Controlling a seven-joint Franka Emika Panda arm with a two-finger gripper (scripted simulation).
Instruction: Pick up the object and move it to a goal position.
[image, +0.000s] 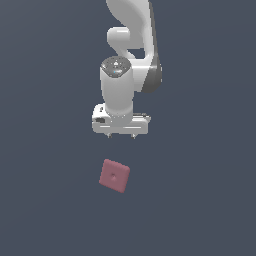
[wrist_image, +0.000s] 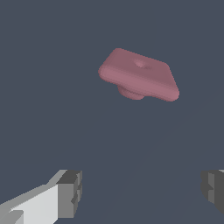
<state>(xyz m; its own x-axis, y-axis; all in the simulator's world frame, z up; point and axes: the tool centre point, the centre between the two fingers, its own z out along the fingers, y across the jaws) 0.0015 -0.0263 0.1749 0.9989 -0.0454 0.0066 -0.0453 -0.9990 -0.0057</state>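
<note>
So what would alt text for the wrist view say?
A dusky pink object, a flat rounded slab with a small dimple on top and a stub beneath, lies on a plain dark grey surface. The open gripper shows two grey fingertips wide apart, nothing between them.

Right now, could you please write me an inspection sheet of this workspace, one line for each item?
Surface: plain dark grey-blue ground, no edge or marking seen.
Job's things: pink-red object lies flat on the ground, turned at an angle, small dimple on top; the wrist view shows a flat slab with a round stub under it.
Clutter: nothing seen.
Gripper: white gripper is open, holds nothing, apart from the object; both grey fingertips show wide apart in the wrist view.
Cables: nothing seen.
Surroundings: nothing seen; no goal marker is visible.
</note>
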